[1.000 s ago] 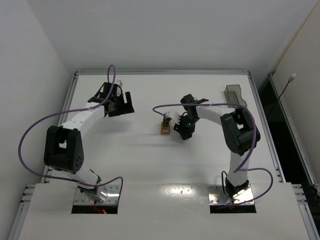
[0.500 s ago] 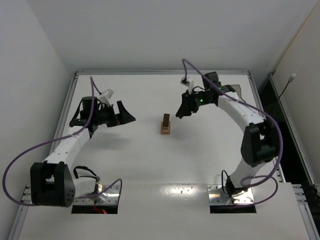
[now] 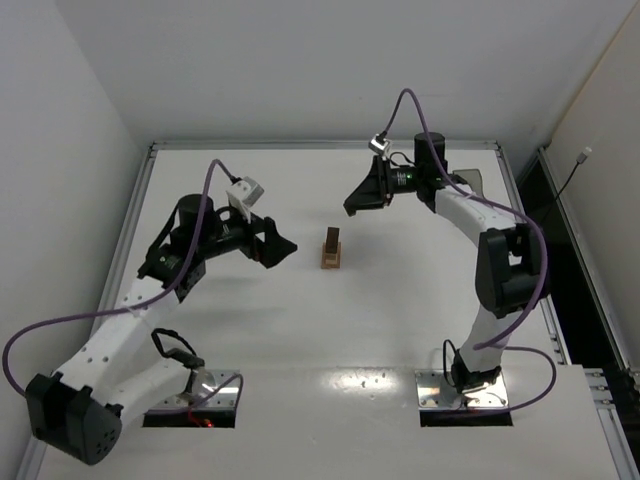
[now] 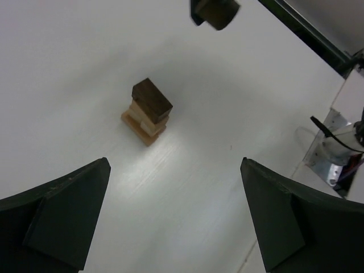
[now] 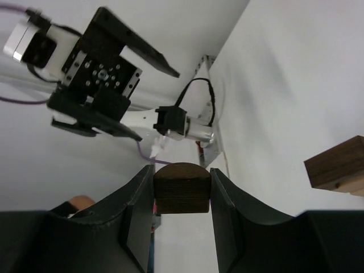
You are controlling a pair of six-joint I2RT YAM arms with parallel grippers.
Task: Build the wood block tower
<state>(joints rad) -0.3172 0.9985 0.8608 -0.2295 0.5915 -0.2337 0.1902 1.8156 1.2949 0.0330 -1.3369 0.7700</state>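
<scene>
Wood blocks are what both arms are facing. On the left, the left gripper hangs high over the surface with its fingers spread wide and nothing between them. It points at the stack from the side, apparently moving in to take the block from the right gripper. In the middle stands the tower, a narrow stack of tan blocks capped by a dark brown one, upright and touching neither arm. To the right and farther back, the right gripper is partly closed on a dark block with one rounded face, held up off the surface. I judge it is gripped by its sides so it can be passed to the left gripper.
</scene>
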